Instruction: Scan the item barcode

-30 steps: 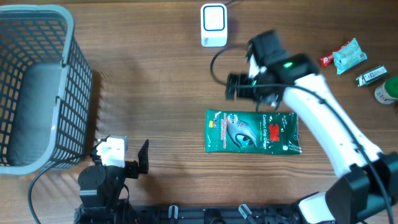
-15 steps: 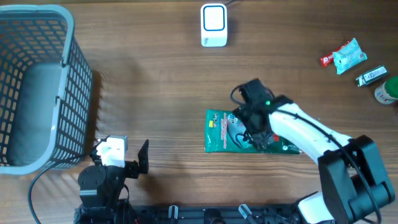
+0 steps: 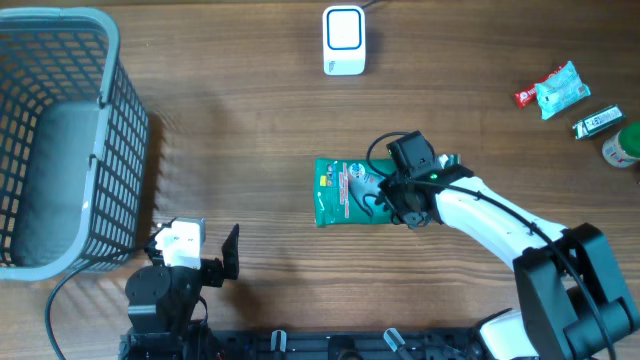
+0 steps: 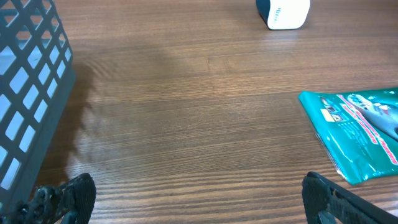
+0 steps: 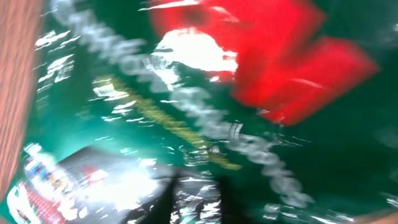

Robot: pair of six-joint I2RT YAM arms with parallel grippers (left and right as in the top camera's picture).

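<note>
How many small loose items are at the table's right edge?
4: a crinkly snack packet, a slim wrapped stick beside it, a small teal-and-white item, and a green-capped item cut by the frame edge; more may lie beyond.

The packet (image 3: 345, 192) is glossy plastic film, the table (image 3: 250, 120) matt grained wood.

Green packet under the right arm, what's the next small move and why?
Probably close the right gripper firmly on the green packet and lift it slightly off the table. The gripper is down on the packet, which lies flat, while the white scanner stands apart near the far edge. Whether the jaws already pinch it I cannot tell.
</note>
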